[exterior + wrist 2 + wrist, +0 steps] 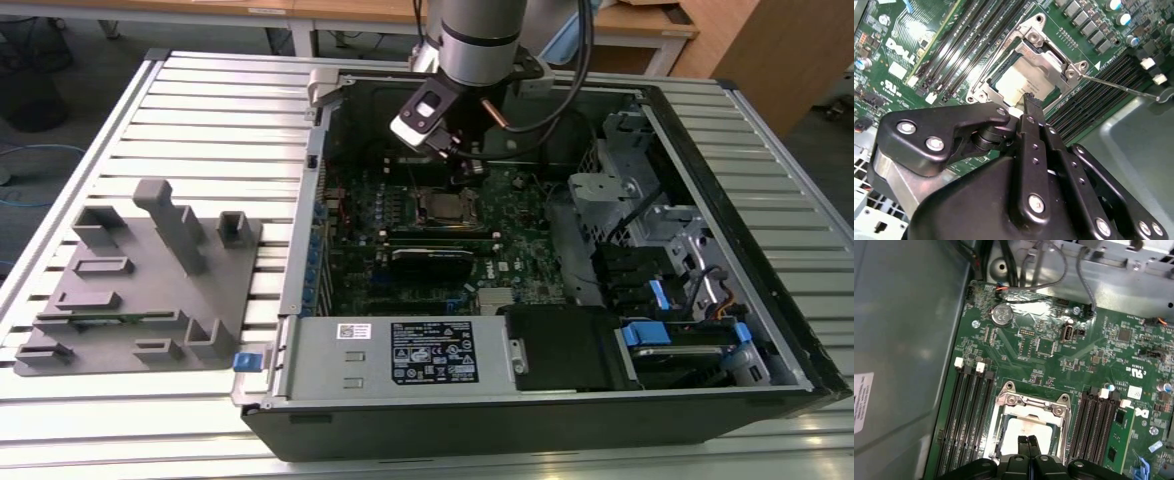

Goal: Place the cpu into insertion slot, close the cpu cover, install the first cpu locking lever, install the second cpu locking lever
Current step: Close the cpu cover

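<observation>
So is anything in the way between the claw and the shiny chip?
Nothing visible is. The gripper, tips together, hangs right at the cpu, which lies framed by the cpu cover.

You're looking at a cpu (1019,82) with a dull silver-grey metal top, framed by a cover (1048,61) of bright, glossy metal. The gripper (1029,101) is smooth matt black, the board (1019,354) shiny green, the table (200,100) ribbed pale metal.
</observation>
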Controlling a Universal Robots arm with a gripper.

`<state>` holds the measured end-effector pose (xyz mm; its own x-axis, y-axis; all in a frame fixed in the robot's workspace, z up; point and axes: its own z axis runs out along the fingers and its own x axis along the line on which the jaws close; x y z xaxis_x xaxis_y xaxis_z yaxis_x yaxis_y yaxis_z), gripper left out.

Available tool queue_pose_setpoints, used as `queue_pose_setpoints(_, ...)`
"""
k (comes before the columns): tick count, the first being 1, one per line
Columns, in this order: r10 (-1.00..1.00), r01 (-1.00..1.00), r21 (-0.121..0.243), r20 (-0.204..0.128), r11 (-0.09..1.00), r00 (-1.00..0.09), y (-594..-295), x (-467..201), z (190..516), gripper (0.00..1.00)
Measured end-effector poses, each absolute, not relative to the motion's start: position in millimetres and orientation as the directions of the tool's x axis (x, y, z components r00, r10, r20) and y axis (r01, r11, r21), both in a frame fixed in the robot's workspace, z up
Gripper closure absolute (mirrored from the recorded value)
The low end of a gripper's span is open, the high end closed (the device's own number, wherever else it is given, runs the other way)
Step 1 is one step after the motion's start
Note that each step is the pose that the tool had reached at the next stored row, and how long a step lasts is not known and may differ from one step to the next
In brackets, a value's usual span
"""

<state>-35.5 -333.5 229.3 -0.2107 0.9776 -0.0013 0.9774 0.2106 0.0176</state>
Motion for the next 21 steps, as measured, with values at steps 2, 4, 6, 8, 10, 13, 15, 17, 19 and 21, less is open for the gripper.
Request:
queue_pose_setpoints(2, 0.97, 0.97, 0.018, -0.001, 0.242, -0.242, -333.5, -35.5, 229.3, 0.89)
queue_pose_setpoints(4, 0.961, 0.961, 0.018, -0.001, 0.276, -0.276, -333.5, -35.5, 229.1, 0.89)
queue_pose_setpoints(6, 0.951, 0.95, 0.018, -0.001, 0.311, -0.311, -333.5, -35.5, 228.9, 0.89)
queue_pose_setpoints(8, 0.938, 0.938, 0.018, -0.001, 0.346, -0.346, -333.5, -35.5, 228.7, 0.89)
queue_pose_setpoints(10, 0.931, 0.931, 0.018, -0.001, 0.365, -0.365, -333.5, -35.5, 228.6, 0.89)
queue_pose_setpoints(13, 0.931, 0.931, 0.018, -0.001, 0.365, -0.365, -333.5, -35.5, 228.6, 0.89)
queue_pose_setpoints(15, 0.931, 0.931, 0.018, -0.001, 0.365, -0.365, -333.5, -35.5, 228.6, 0.89)
queue_pose_setpoints(17, 0.931, 0.931, 0.018, -0.001, 0.365, -0.365, -333.5, -35.5, 228.6, 0.89)
queue_pose_setpoints(19, 0.931, 0.931, 0.018, -0.001, 0.365, -0.365, -333.5, -35.5, 228.6, 0.89)
queue_pose_setpoints(21, 0.931, 0.931, 0.018, -0.001, 0.365, -0.365, -333.5, -35.5, 228.6, 0.89)
